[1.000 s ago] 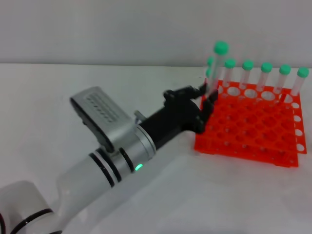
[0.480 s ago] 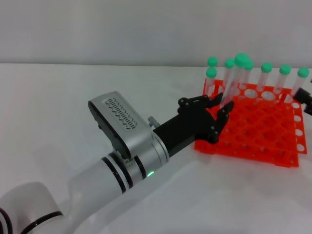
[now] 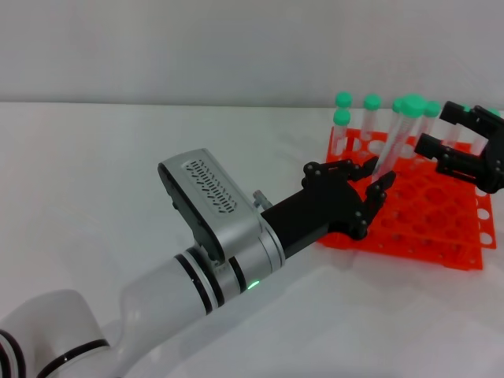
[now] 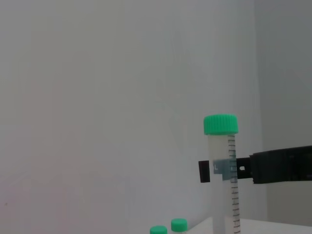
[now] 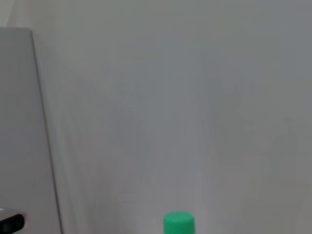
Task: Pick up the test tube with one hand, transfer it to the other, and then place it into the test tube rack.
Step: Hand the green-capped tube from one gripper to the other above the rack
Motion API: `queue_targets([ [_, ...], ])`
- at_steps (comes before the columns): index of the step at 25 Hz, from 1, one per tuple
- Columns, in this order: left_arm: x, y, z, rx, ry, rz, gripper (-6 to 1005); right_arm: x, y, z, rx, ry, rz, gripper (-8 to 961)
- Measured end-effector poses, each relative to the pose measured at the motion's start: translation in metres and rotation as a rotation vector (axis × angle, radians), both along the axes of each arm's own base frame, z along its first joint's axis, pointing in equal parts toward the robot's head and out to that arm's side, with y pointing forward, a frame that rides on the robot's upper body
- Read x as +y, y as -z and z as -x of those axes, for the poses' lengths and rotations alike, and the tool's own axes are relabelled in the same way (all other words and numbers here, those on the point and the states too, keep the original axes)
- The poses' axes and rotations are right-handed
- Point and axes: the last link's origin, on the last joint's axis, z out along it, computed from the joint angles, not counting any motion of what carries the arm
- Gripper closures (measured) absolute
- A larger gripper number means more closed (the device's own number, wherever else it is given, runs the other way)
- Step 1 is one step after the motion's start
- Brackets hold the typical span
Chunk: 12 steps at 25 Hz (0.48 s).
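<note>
Over the near-left corner of the test tube rack (image 3: 409, 201), the left pincer (image 3: 368, 183) has the test tube (image 3: 398, 138) clenched low on its barrel, green cap up and leaning slightly. That low hold looks deliberate: it leaves the upper barrel bare for a second grip. And here is the taker! The right pincer (image 3: 465, 150) hangs over the rack's far-right side, fingers spread wide and facing the tube, near it but not touching. The left wrist view shows the tube (image 4: 225, 175) upright against the pale wall, with a black finger (image 4: 280, 165) of the other pincer reaching in at mid-barrel, apparently behind it, so the handover seems about to begin rather than done.

Counting now: one orange-red rack on the white worktop (image 3: 118, 173), one tube in the air. In the rack's far row I can make out about five green caps, among them two at the far-left corner (image 3: 342, 109); the right pincer hides whatever stands beyond it, so the full count I cannot tell. Two pincers, both at work.
</note>
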Motion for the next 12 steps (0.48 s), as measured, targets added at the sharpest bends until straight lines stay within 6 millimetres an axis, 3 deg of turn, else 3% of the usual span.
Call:
queue_targets([
  [12, -0.001, 0.001, 0.001, 0.007, -0.003, 0.003, 743, 0.003, 0.005, 0.016, 0.002, -0.032, 0.098, 195],
])
